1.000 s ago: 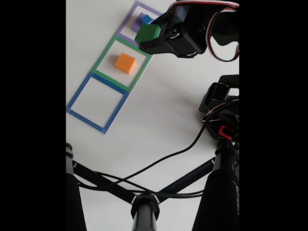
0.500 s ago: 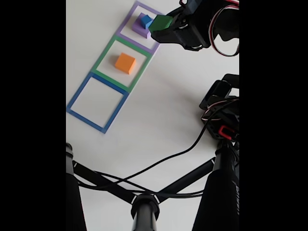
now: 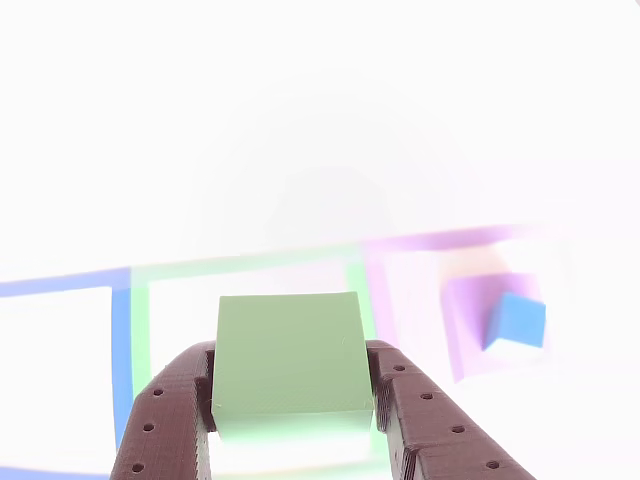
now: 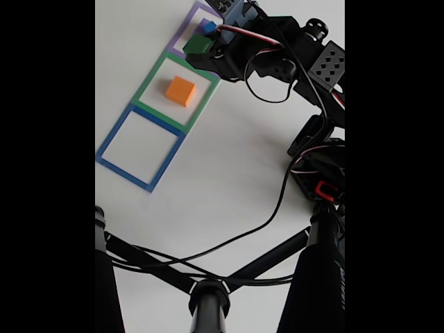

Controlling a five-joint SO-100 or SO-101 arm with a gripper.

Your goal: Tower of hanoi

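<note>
Four blocks (image 4: 181, 91) (perhaps), three squares (image 4: 141, 146)

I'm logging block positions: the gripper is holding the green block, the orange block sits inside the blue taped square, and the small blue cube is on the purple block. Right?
Not quite. The fixed view shows the orange block inside the green taped square; the blue taped square has nothing in it. The gripper does hold the green block, and the small blue cube sits on the purple block.

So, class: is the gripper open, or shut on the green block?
Shut on it: the gripper has its fingers pressed against both sides of the green block.
</note>
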